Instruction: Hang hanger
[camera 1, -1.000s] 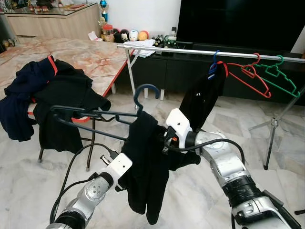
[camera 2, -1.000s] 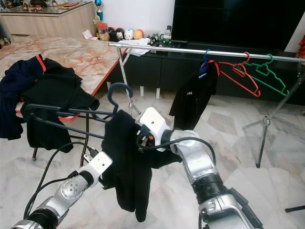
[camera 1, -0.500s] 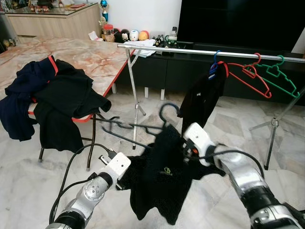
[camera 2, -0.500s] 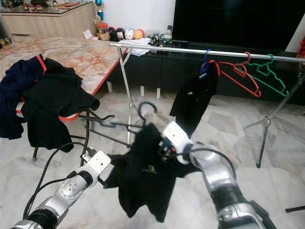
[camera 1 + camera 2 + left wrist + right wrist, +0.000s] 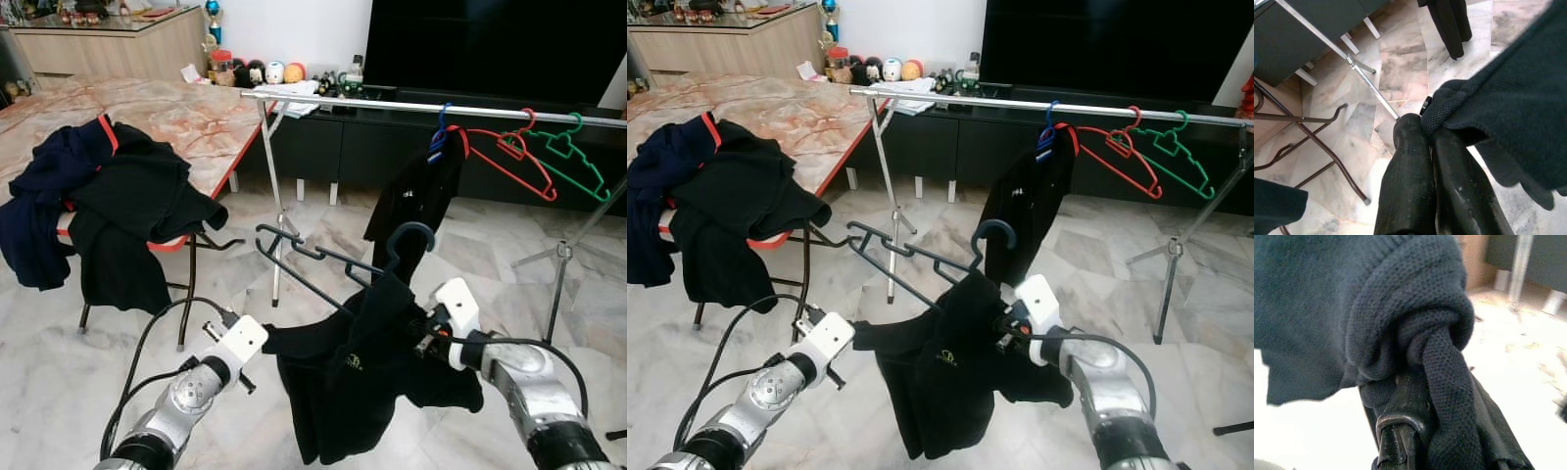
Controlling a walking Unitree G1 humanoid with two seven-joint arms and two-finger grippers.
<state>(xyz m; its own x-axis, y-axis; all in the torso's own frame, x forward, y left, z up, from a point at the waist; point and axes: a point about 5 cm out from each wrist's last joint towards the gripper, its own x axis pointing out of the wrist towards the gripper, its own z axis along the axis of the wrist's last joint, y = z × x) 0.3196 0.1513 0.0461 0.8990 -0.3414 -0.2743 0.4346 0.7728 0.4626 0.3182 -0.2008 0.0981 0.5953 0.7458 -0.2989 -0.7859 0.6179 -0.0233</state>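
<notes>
Grippers, left (image 5: 257,345) and right (image 5: 423,338), each clamp the black shirt (image 5: 362,377) draped on the dark hanger (image 5: 328,264), low and near, well short of the far rail (image 5: 431,106), so hanging remains.

Black shirt (image 5: 367,377), dark hanger (image 5: 333,259), red hanger (image 5: 509,157), green hanger (image 5: 578,162)

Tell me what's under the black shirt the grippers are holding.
Under the black shirt lies bare marble floor. One arm of the dark hanger runs inside it; the cloth hides how far.
</notes>
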